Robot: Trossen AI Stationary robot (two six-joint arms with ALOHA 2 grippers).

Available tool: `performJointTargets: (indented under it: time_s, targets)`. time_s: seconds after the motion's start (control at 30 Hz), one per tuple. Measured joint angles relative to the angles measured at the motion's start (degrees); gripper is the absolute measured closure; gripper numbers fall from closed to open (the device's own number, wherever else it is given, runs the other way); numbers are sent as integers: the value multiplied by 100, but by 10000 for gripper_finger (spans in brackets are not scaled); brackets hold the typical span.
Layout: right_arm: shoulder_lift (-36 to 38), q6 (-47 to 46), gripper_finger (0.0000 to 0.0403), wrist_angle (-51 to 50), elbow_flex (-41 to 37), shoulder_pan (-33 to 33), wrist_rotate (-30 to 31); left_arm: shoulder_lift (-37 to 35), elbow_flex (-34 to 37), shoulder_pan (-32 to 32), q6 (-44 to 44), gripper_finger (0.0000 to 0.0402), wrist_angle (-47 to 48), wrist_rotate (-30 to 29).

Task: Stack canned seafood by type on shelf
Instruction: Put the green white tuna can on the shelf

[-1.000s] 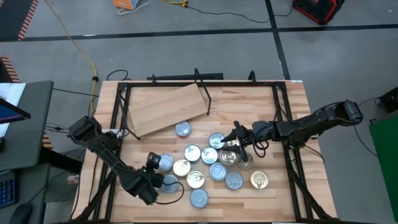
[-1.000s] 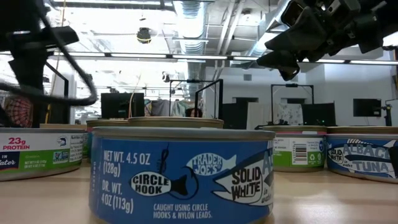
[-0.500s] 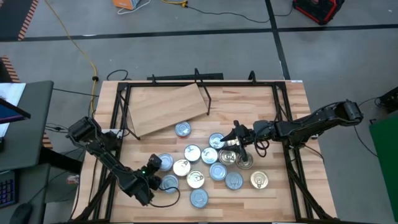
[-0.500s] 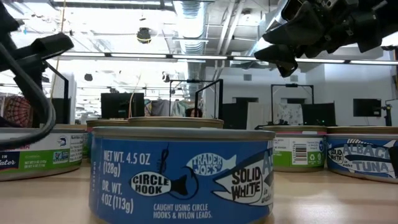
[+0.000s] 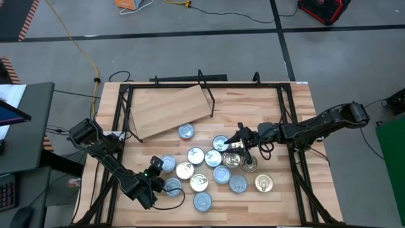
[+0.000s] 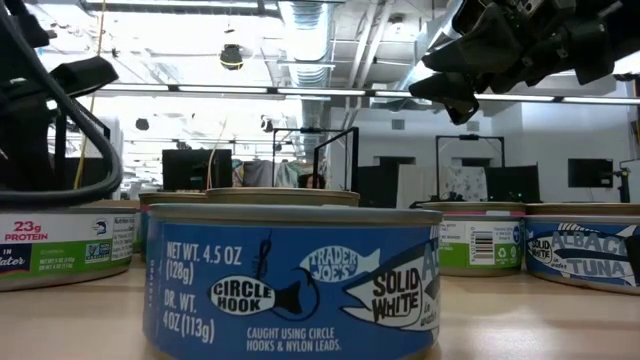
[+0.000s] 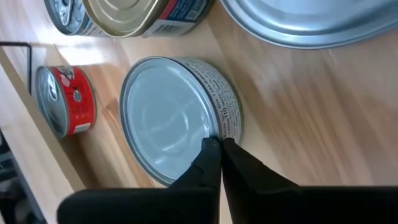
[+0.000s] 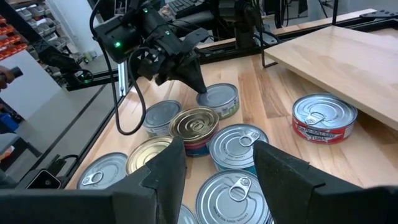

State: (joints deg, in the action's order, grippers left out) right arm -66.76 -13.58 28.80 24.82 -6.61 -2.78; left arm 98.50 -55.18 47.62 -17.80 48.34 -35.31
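Several flat round tins point(image 5: 212, 168) stand in a cluster on the tabletop; some have silver lids, others gold or cream. One red-labelled tin point(image 5: 186, 132) sits alone beside the shelf. The shelf point(image 5: 171, 111), a plywood board with a black rod point(image 5: 205, 95) at its edge, lies askew at the far left. My left gripper point(image 7: 219, 146) is shut, with its tips at a silver-lidded tin point(image 5: 167, 164) on the cluster's left side. My right gripper point(image 8: 221, 180) is open and hovers above the cluster's right part point(image 5: 239, 140), touching nothing. My left gripper has its shut fingertips point(image 7: 211, 149) against the rim point(image 7: 219, 127) of the silver-lidded tin, at the lid's edge. The fingers slant down at it from the table's near left point(image 8: 200, 86). The tin stands flat on the tabletop.
A black metal frame point(image 5: 123, 120) runs around the tabletop's edges. In the low view a blue-labelled tin point(image 6: 290, 280) fills the foreground, with more tins behind it. Bare wood point(image 5: 253, 104) lies to the right of the shelf.
My left arm's wrist has swung slightly toward the table's near left corner, while its shut tips have stayed at the silver-lidded tin. The tins have not moved.
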Motion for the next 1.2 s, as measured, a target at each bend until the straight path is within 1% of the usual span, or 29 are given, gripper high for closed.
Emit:
performJointTargets:
  time_s: [0.17,0.33,0.5,0.7,1.07,1.2]
  targets:
    - [0,-2,189,0,0,0,3,-2,-5,5,-322,401,-13,85]
    - [-2,-4,189,0,0,0,3,-2,-7,106,-412,401,-29,153]
    - [-2,-4,189,-2,0,0,3,26,7,185,-603,401,-88,565]
    - [-2,-5,189,-2,0,0,3,17,7,188,-832,401,-48,512]
    - [-2,-101,189,-2,0,0,2,15,-11,186,-918,401,-31,499]
    - [-3,-111,189,-2,0,0,3,15,-46,184,-1099,401,-8,777]
